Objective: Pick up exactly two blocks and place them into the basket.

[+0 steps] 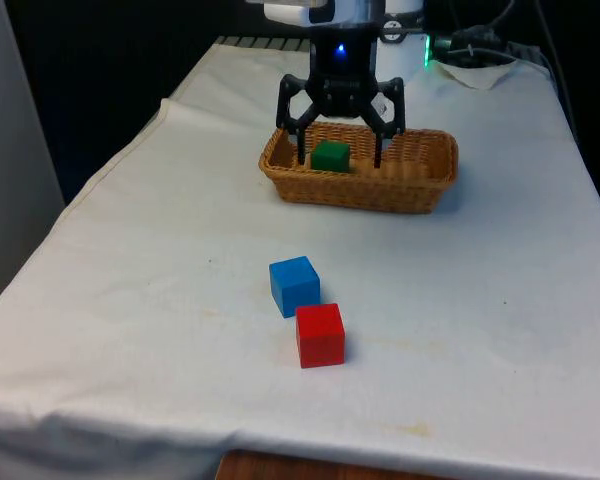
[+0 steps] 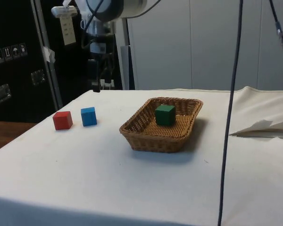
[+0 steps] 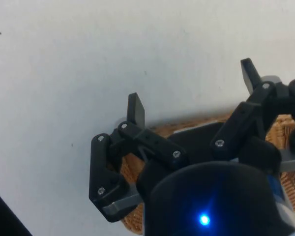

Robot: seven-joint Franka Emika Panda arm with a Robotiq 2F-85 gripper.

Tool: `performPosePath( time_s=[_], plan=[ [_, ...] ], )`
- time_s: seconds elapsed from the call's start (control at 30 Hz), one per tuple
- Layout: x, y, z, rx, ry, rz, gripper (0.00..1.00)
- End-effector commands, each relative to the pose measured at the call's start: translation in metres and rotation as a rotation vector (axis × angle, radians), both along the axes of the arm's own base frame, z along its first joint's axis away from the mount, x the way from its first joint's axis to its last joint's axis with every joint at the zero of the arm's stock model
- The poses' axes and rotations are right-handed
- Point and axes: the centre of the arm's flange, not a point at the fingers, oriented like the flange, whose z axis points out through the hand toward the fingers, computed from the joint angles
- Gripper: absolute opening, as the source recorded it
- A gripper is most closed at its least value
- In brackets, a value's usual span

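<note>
- Blocks: small green wooden cube (image 1: 331, 156) lies inside the oblong woven wicker basket (image 1: 420, 186), toward its end at the front view's left; a bare stretch of basket floor remains on the other side of the cube.
- Blue wooden cube (image 1: 294, 285) and red wooden cube (image 1: 320, 335) sit on the white tablecloth (image 1: 130, 300) at about 6 o'clock from the basket in the front view, well apart from it. Red lies at roughly 5 o'clock from blue, the two corner to corner or just beside; contact cannot be told.
- Black two-finger gripper (image 1: 340, 152) hangs above the cloth in front of the basket, fingers spread wide and empty, one to each side of the green cube as the front view has it. Side view puts the gripper (image 2: 96, 87) raised, above the cloth.
- Open cloth on all sides of the blue and red pair; nothing stands between them and the basket.
- Near table edge at 6 o'clock of the red cube, with a band of cloth between.
- Black cable (image 2: 231, 113) hangs across the side view; crumpled fold of cloth (image 2: 262, 127) at 3 o'clock of the basket there.
</note>
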Motion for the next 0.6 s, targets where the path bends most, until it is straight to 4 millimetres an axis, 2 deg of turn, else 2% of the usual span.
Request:
performPosePath(
  time_s=[0.0, 0.07, 0.2, 0.37, 0.57],
  plan=[
    [0.007, 0.0, -0.001, -0.003, 0.006, 0.002, 1.0],
    [0.006, 0.0, -0.001, -0.006, -0.001, 0.002, 1.0],
    [0.022, -0.009, -0.005, -0.018, 0.005, 0.015, 1.0],
    [0.029, -0.016, -0.008, -0.033, 0.001, 0.015, 1.0],
    [0.043, -0.037, -0.02, -0.038, 0.012, 0.022, 1.0]
  ],
)
